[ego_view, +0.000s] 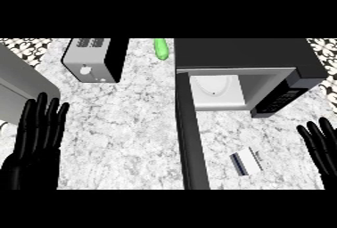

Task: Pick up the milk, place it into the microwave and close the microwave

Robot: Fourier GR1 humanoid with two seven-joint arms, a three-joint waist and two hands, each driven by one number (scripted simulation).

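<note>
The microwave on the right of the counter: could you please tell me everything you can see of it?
The dark grey box-shaped microwave sits at the back right of the speckled white stone counter. Its long dark door is swung fully open, reaching toward the near edge. The pale interior holds a round white turntable plate; no milk is inside. A black control panel is at its right. Neither hand touches it.

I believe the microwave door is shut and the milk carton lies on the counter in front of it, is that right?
Not quite: the head view shows the microwave with its door swung open. The milk carton does lie on the counter in front of it.
</note>
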